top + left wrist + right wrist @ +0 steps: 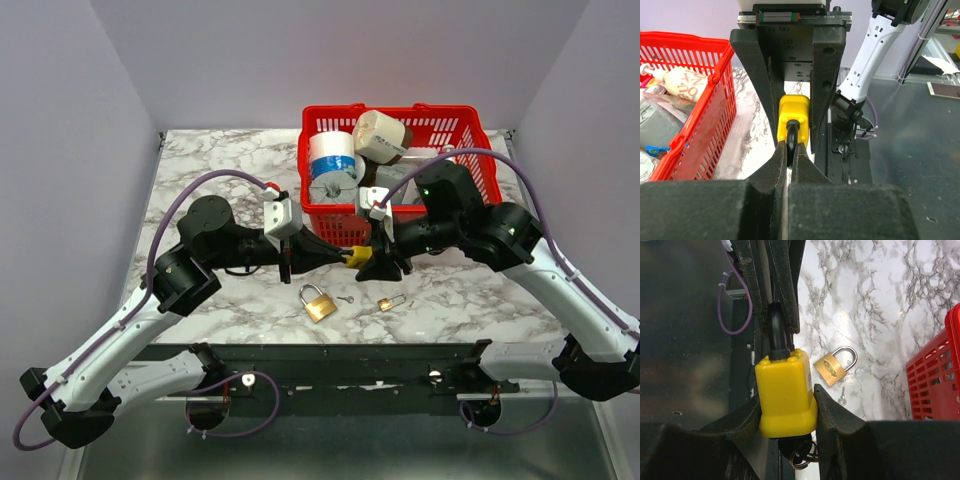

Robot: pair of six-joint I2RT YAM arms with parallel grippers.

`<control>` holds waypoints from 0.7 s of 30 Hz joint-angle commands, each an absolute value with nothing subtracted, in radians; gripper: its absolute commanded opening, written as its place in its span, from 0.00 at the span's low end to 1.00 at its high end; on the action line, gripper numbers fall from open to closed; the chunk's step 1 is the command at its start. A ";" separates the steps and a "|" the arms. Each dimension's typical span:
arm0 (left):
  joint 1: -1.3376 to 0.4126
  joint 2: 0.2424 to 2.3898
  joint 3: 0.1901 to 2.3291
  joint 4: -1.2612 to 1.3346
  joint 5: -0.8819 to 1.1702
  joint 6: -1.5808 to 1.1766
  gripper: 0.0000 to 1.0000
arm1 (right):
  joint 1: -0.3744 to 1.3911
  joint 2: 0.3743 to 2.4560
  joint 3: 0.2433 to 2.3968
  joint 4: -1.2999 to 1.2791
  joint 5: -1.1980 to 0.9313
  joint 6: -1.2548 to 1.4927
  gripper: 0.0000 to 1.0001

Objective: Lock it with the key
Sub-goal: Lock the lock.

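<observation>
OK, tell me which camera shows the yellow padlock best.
Right wrist: the yellow padlock fills the centre, its body gripped between the right fingers and its black shackle pinched by the left fingers. The left wrist view shows only its top and shackle, end-on. The top view shows just a small yellow patch.
</observation>
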State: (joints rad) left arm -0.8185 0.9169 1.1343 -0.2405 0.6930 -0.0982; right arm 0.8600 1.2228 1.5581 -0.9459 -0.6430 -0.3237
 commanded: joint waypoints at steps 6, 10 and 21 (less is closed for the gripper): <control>-0.870 0.963 1.066 -0.192 0.733 -0.179 0.00 | 0.877 1.247 1.625 -0.684 -0.706 -0.298 0.01; -0.876 0.968 1.060 -0.193 0.729 -0.175 0.00 | 0.877 1.243 1.623 -0.675 -0.695 -0.293 0.01; -0.890 0.976 1.049 -0.187 0.721 -0.183 0.00 | 0.877 1.255 1.629 -0.664 -0.709 -0.291 0.01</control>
State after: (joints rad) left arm -0.8341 0.9146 1.0912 -0.1791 0.6899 -0.1440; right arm 0.8577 1.2232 1.5642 -0.9871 -0.6418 -0.3138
